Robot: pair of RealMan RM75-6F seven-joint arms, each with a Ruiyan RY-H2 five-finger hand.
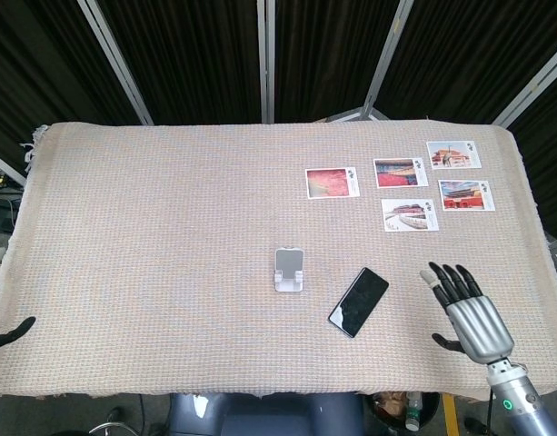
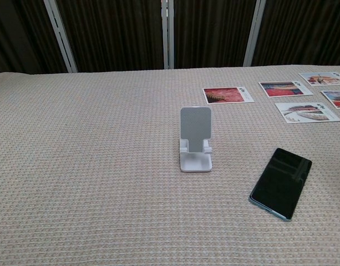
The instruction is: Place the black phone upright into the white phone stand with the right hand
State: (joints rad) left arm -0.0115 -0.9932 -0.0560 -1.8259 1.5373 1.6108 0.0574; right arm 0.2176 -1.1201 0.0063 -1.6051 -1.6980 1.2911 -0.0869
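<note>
Head view: the black phone [image 1: 359, 302] is seen lying flat on the woven cloth [image 1: 169, 236], lower centre-right of the frame, just right of the white phone stand [image 1: 289, 270]. Its long axis is tilted from lower left to upper right. The right hand [image 1: 466, 313] is found at lower right, to the right of the phone and apart from it; nothing is held, and the fingers are spread and pointed toward the upper left. Of the left hand [image 1: 7, 336] only dark fingertips are shown at the lower left edge, well apart from the phone; its state cannot be told. The right hand is judged the nearer. Five postcards [image 1: 412, 186] are noted at upper right.

Chest view: the stand [image 2: 195, 139] is seen upright at centre, its cradle unfilled. The phone [image 2: 281, 182] is seen at lower right, near but not touching. Neither hand is shown.
</note>
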